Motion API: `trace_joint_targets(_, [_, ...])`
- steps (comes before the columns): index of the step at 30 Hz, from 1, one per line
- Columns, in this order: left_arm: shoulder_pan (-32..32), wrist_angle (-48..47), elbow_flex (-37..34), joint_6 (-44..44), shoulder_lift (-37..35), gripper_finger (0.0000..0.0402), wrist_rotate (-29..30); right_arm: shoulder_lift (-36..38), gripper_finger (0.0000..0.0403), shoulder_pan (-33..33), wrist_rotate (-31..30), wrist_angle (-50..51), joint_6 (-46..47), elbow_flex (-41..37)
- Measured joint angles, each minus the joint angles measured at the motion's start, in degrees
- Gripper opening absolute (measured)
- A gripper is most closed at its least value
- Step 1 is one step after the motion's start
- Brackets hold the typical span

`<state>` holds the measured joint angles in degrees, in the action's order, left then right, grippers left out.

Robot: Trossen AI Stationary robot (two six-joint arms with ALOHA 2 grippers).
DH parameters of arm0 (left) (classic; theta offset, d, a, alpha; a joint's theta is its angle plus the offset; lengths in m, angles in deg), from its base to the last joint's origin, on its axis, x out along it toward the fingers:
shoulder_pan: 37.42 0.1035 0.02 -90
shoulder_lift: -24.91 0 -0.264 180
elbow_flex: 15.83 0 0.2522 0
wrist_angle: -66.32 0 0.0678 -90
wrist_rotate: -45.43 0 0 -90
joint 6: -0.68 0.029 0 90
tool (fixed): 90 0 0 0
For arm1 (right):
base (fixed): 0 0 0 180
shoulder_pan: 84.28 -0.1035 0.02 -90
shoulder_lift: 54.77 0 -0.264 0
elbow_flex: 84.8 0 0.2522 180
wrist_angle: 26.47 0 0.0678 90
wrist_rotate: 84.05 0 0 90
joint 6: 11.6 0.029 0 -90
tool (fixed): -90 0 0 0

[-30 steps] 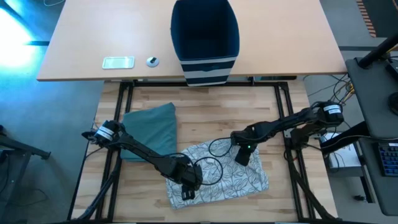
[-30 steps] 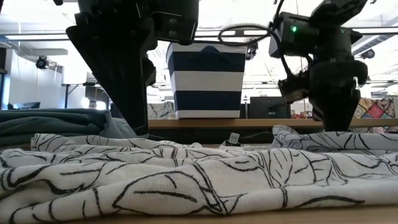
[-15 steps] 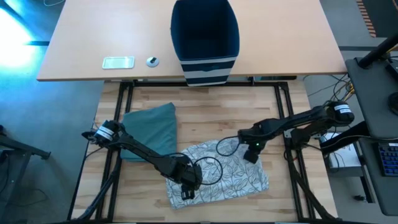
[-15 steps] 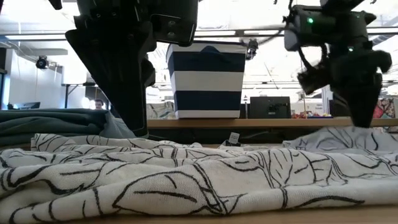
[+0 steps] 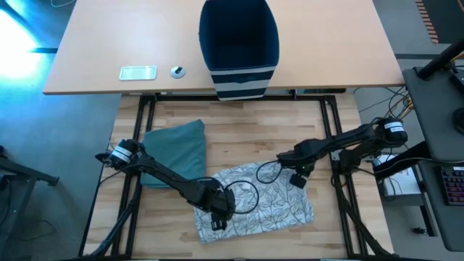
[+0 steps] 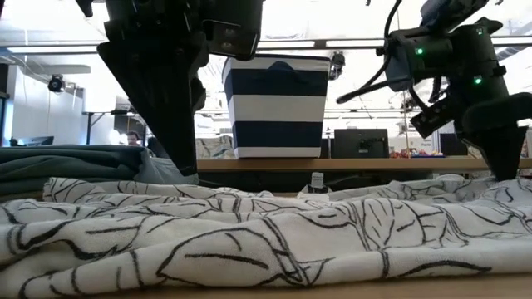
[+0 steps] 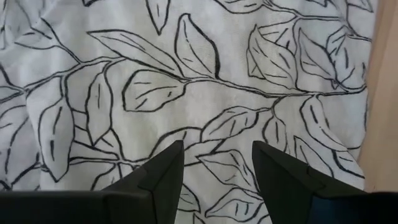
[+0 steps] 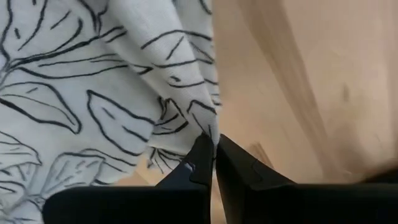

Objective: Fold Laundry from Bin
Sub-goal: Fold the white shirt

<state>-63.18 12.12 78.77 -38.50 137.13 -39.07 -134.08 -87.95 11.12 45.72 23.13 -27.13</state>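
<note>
Right end effector (image 8: 213, 155) clenched on white leaf-print cloth (image 5: 254, 203) edge; left end effector (image 7: 214, 163) parted above it.

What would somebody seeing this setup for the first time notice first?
Probably the white cloth with black leaf outlines, spread on the wooden table between the two arms. The right gripper is shut on that cloth's edge, while the left gripper sits open just above its left part. Next comes the navy striped bin on the far desk, and a folded teal garment beside the left arm.
</note>
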Motion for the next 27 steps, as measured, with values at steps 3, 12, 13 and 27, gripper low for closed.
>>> trace_joint_targets(3, [0.00,0.21,0.00,-0.04,0.00,0.0174,0.00,0.09,0.0009,0.01,-1.79,3.33,-1.71,1.06])
trace_joint_targets(12, [0.00,0.41,0.00,0.42,0.00,0.0174,-0.02,0.11,0.0043,0.08,-10.15,10.20,-10.88,6.91])
trace_joint_targets(13, [0.00,0.41,0.00,0.45,0.00,0.0174,-0.02,0.11,0.0053,0.08,-12.14,11.44,-12.44,7.89])
trace_joint_targets(27, [0.33,-0.97,0.00,-1.28,0.00,0.0174,-1.11,0.97,0.0139,-0.24,-5.18,11.46,-13.00,9.30])
